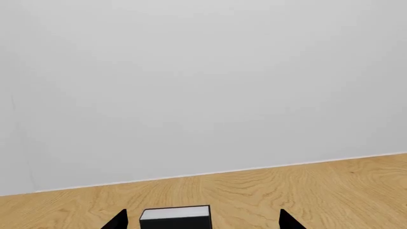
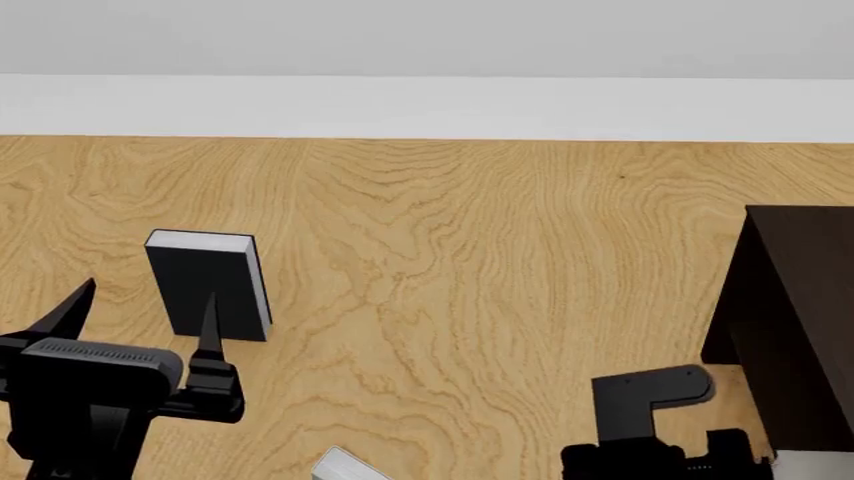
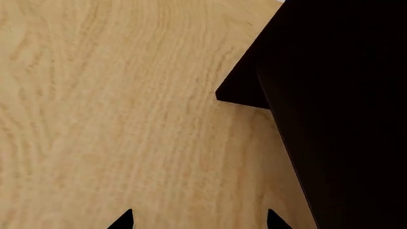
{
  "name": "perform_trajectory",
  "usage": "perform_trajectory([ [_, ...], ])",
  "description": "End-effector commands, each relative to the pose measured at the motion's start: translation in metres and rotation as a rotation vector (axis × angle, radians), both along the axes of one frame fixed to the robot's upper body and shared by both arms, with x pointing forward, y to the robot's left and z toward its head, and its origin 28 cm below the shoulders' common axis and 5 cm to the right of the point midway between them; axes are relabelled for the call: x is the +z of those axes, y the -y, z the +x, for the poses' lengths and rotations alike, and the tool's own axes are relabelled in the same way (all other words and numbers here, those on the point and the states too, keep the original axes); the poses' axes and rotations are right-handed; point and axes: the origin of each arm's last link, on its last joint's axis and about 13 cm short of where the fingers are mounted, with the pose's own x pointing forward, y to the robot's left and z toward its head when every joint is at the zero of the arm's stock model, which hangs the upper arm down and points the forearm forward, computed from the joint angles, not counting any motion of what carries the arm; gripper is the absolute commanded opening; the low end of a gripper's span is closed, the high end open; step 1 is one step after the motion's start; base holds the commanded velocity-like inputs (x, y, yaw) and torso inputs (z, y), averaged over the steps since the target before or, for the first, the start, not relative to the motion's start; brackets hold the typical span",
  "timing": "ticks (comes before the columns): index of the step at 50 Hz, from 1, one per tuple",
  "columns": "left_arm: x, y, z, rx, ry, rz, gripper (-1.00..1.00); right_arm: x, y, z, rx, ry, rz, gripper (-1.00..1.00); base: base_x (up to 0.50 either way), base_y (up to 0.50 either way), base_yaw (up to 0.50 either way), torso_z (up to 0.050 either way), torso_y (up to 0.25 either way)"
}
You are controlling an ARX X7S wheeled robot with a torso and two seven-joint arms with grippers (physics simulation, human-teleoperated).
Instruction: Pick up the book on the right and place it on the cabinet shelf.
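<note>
From the left wrist: a wooden table running to a bare wall, and a black book standing upright between the wide-spread tips of the left gripper, apparently untouched. Wrong book for this job, so closing here would carry off the wrong thing, and a nudge forward could tip it flat. From the head: the same black book at about 9 o'clock on the table, with the left gripper open around its near edge. The dark cabinet at about 3 o'clock, and the right arm at about 5 o'clock, fingers below the frame. Probably the grey book, seen only as a pale sliver at the far 5 o'clock corner, just beside the cabinet's foot. Another pale sliver at about 6 o'clock, easily mistaken for it, with no edge dots legible on either. From the right wrist: the right gripper with tips wide apart and nothing between them, over bare wood with the cabinet looming close. No book in sight here, so reaching blind risks knocking a finger or the wrist against the cabinet wall, or pushing the book under it. Shelf board not told apart from the rest of the cabinet in any view.
</note>
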Motion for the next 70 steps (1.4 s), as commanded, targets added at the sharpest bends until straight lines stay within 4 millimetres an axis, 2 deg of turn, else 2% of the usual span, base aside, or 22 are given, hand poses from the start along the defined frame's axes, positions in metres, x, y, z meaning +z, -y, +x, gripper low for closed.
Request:
perform_trajectory([
  [1,0.001,0.000,0.000,0.000,0.000,-0.001,1.00,0.005,-0.009,0.006,0.065,0.032,0.039,1.00,0.00,0.00,0.00,0.000,0.000],
  [9,0.002,0.000,0.000,0.001,0.002,0.000,1.00,0.014,-0.014,0.013,0.064,0.083,0.087,1.00,0.00,0.00,0.00,0.000,0.000],
  [17,0.002,-0.001,-0.001,0.001,0.005,-0.005,1.00,0.041,-0.018,0.008,0.040,0.155,0.111,1.00,0.00,0.00,0.00,0.000,0.000],
  [23,0.009,-0.004,-0.002,0.011,0.020,-0.022,1.00,0.058,-0.019,0.001,0.016,0.210,0.134,1.00,0.00,0.00,0.00,0.000,0.000],
  [28,0.017,-0.006,-0.008,0.014,0.039,-0.038,1.00,0.082,-0.023,-0.007,0.022,0.294,0.150,1.00,0.00,0.00,0.00,0.000,0.000],
  [35,0.027,-0.007,-0.017,0.016,0.063,-0.051,1.00,0.091,-0.032,-0.019,0.057,0.321,0.141,1.00,0.00,0.00,0.00,0.000,0.000],
  [42,0.038,-0.003,-0.027,0.001,0.098,-0.048,1.00,0.114,-0.038,-0.032,0.094,0.384,0.127,1.00,0.00,0.00,0.00,0.000,0.000],
  [59,0.053,-0.001,-0.039,-0.025,0.149,-0.059,1.00,0.146,-0.045,-0.057,0.098,0.467,0.124,1.00,0.00,0.00,0.00,0.000,0.000],
  [70,0.056,-0.002,-0.042,-0.025,0.161,-0.065,1.00,0.154,-0.048,-0.063,0.122,0.503,0.127,1.00,0.00,0.00,0.00,0.000,0.000],
])
